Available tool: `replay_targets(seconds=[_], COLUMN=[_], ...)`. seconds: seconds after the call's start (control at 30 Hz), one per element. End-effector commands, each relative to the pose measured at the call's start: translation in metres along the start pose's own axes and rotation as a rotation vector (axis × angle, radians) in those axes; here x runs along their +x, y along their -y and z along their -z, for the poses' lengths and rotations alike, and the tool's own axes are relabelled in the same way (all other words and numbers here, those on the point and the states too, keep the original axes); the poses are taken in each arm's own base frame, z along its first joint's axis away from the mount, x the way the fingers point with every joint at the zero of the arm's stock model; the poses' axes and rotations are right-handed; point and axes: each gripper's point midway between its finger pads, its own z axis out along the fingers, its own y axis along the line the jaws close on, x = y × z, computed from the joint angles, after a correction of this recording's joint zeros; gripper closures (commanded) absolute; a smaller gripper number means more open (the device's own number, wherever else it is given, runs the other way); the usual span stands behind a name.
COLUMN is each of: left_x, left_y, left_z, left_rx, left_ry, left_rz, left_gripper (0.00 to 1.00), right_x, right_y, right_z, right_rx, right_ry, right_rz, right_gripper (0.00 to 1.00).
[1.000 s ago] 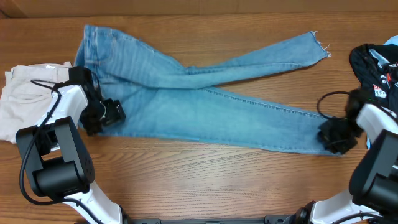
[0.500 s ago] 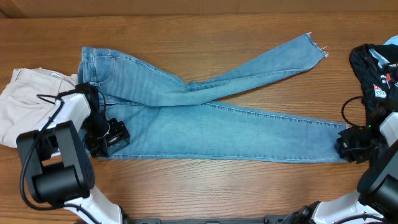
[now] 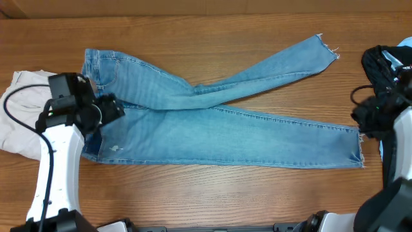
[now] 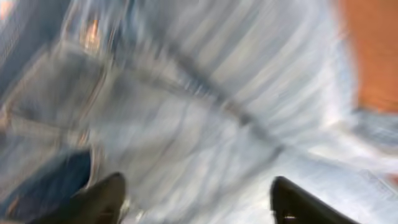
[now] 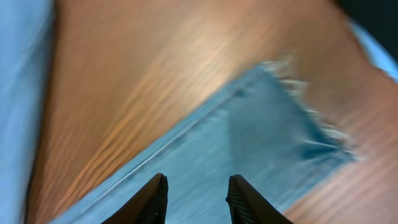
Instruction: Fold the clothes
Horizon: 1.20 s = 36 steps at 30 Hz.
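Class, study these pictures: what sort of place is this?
Probably a robot lab's bench for laundry folding: a left arm and right arm flank a wooden table with jeans spread flat and cream trousers beside them.

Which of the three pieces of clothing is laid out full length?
The light-blue jeans, with both legs stretched out. The cream trousers lie bunched at the left edge; the black garment is heaped at the right edge.
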Motion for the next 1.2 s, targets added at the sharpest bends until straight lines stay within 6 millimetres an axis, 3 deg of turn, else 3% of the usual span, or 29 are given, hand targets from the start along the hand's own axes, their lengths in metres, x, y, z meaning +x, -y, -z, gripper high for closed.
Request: replay_targets(seconds=[0.0,0.07,0.23,0.43,0.6,0.9,1.17], left_x=[-0.001,0.005,0.016,0.018,0.017,0.030,0.033], left_y=[0.008,0.007,0.000,-0.002,0.001,0.005,0.004], left_z=[-0.008,-0.020,-0.050,-0.086,-0.107,-0.121,-0.121], left_rx=[0.042,0.032,0.015,0.020,0.027,0.021,0.017], left_ry=[-0.013,-0.048,-0.123,-0.152,-0.147,-0.189,-0.203], left_rz=[-0.043,-0.044,-0.032,-0.026,-0.023,-0.026,-0.023], left_gripper=[0.32,0.34,0.36,0.30,0.28,0.26,0.25], right_x=[0.008,0.016,0.018,-0.004,-0.018,-0.045,-0.048], right_y=[-0.034,-0.050,-0.080,-0.116,-0.129,-0.144,-0.160], right_z=[0.006,-0.001,-0.021,-0.054,-0.081,-0.115,-0.140], right_rx=[-0.078,-0.101,-0.219,-0.379,-0.427,-0.482,-0.518], right_ry=[0.006,-0.015,-0.054,-0.021,0.002,0.067,0.071], right_rz=[0.167,0.262,0.298,0.323,0.307,0.206,0.123], right_gripper=[0.64,0.64,0.57,0.50,0.50,0.50,0.51])
